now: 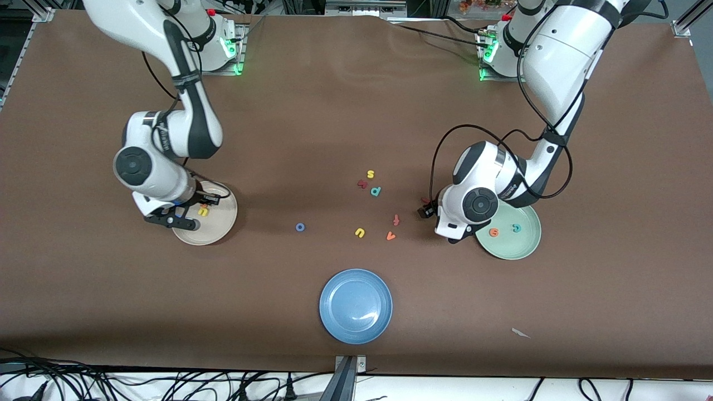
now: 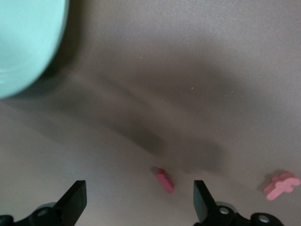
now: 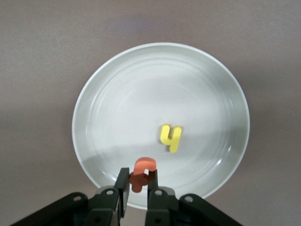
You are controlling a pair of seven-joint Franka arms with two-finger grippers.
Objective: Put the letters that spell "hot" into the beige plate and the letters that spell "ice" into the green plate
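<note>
Now, by station.

Right gripper: hangs over the beige plate in the middle height of the front view, at the right arm's end of the worktop; pinches the orange t between pressed fingers, above the plate's rim. In the plate: yellow h, lying flat.

Left gripper: hovers low over bare worktop just beside the green plate, at the left arm's end; stands spread wide, holding nothing. Under the gap, on the worktop: dark red i. Near it, the dark red cross-shaped letter.

In the green plate: orange e and teal c, side by side, apart.

Centre of the front view, loose on the worktop: blue o, alone, between the two plates; yellow u and orange v nearby; higher up, yellow s and teal p.

Lower centre: blue plate.
</note>
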